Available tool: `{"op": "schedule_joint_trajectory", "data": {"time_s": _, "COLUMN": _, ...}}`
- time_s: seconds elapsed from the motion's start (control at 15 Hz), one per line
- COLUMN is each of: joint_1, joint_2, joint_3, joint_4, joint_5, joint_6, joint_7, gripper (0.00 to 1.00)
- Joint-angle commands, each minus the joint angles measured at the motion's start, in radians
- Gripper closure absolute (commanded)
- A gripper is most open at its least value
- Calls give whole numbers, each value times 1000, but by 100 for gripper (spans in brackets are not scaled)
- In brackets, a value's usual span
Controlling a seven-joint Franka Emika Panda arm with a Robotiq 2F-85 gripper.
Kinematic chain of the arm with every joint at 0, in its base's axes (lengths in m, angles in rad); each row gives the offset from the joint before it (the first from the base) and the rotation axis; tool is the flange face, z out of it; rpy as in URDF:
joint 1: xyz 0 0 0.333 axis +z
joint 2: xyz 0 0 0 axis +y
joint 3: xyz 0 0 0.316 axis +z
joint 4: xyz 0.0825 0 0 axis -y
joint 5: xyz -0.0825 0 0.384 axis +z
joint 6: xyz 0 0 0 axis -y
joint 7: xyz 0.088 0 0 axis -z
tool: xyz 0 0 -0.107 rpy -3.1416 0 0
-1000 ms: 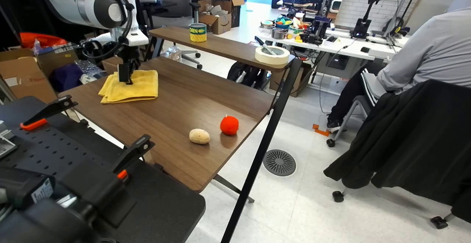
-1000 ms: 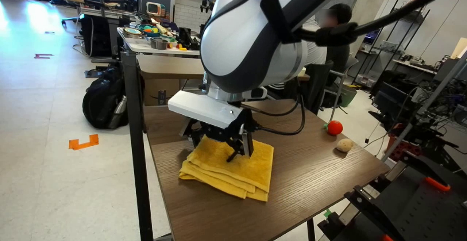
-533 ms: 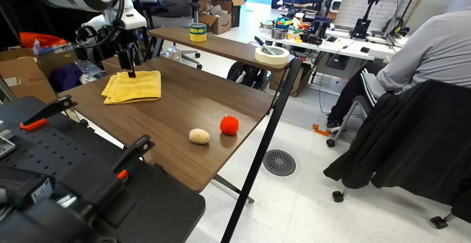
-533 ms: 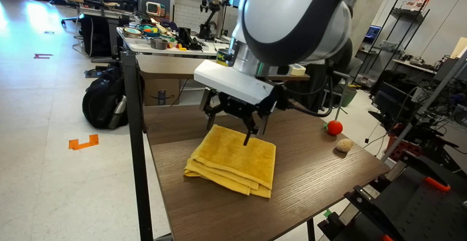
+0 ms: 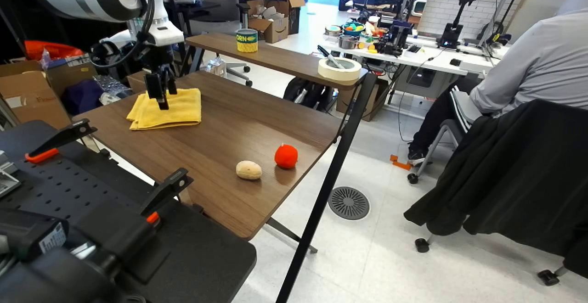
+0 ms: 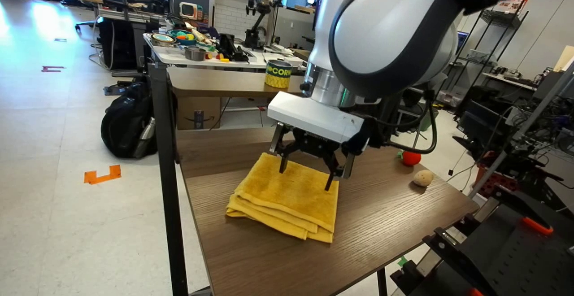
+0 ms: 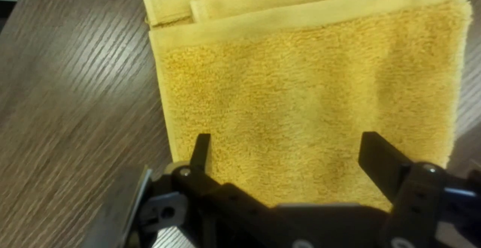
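Note:
A folded yellow towel [image 5: 187, 106] lies at the far end of the brown wooden table [image 5: 197, 151]. My black gripper [image 6: 306, 180] is above the towel [image 6: 282, 199], pointing down, with its jaws spread wide. In the wrist view the towel [image 7: 285, 82] fills the gap and nothing else stands between the fingers of the gripper [image 7: 286, 137]. The towel lies flat, its layered hem edges at the top of that view. Whether the fingertips touch the cloth I cannot tell. In an exterior view the gripper [image 5: 168, 100] hides part of the towel.
A tan potato-like object [image 5: 248, 170] and a red tomato-like object [image 5: 286, 156] sit toward the table's other end. On the raised shelf stand a corn can [image 5: 247, 41] and a tape roll [image 5: 339, 74] bearing a marker. A black cart [image 5: 202, 252] with clamps adjoins the table.
The gripper rose off the towel, shifted across it, then came down somewhat over the last half second. The towel slid slightly early on. The jaws stayed wide.

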Motion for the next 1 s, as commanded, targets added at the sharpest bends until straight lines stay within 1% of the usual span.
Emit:
{"op": "schedule_joint_trajectory", "data": {"time_s": 0.0, "joint_1": -47, "joint_2": 136, "joint_3": 78, "joint_4": 101, "joint_5": 45, "joint_6": 102, "joint_7": -40, "gripper": 0}}
{"op": "schedule_joint_trajectory", "data": {"time_s": 0.07, "joint_1": -44, "joint_2": 170, "joint_3": 90, "joint_4": 119, "joint_5": 49, "joint_6": 152, "joint_7": -53, "gripper": 0}}
{"op": "schedule_joint_trajectory", "data": {"time_s": 0.13, "joint_1": -19, "joint_2": 95, "joint_3": 47, "joint_4": 56, "joint_5": 36, "joint_6": 81, "joint_7": -28, "gripper": 0}}
{"op": "schedule_joint_trajectory", "data": {"time_s": 0.27, "joint_1": -18, "joint_2": 139, "joint_3": 62, "joint_4": 87, "joint_5": 52, "joint_6": 126, "joint_7": -39, "gripper": 0}}
{"op": "schedule_joint_trajectory", "data": {"time_s": 0.4, "joint_1": -19, "joint_2": 150, "joint_3": 64, "joint_4": 101, "joint_5": 54, "joint_6": 129, "joint_7": -40, "gripper": 0}}
{"op": "schedule_joint_trajectory", "data": {"time_s": 0.47, "joint_1": -18, "joint_2": 167, "joint_3": 45, "joint_4": 121, "joint_5": 59, "joint_6": 135, "joint_7": -22, "gripper": 0}}
{"op": "schedule_joint_trajectory", "data": {"time_s": 0.53, "joint_1": -30, "joint_2": 183, "joint_3": 30, "joint_4": 142, "joint_5": 69, "joint_6": 117, "joint_7": -8, "gripper": 0}}
{"op": "schedule_joint_trajectory", "data": {"time_s": 0.67, "joint_1": -83, "joint_2": 227, "joint_3": -3, "joint_4": 186, "joint_5": 104, "joint_6": 99, "joint_7": 17, "gripper": 0}}
{"op": "schedule_joint_trajectory", "data": {"time_s": 0.87, "joint_1": -147, "joint_2": 278, "joint_3": -55, "joint_4": 234, "joint_5": 141, "joint_6": 103, "joint_7": 53, "gripper": 0}}
{"op": "schedule_joint_trajectory", "data": {"time_s": 0.93, "joint_1": -184, "joint_2": 285, "joint_3": -61, "joint_4": 250, "joint_5": 154, "joint_6": 100, "joint_7": 59, "gripper": 0}}
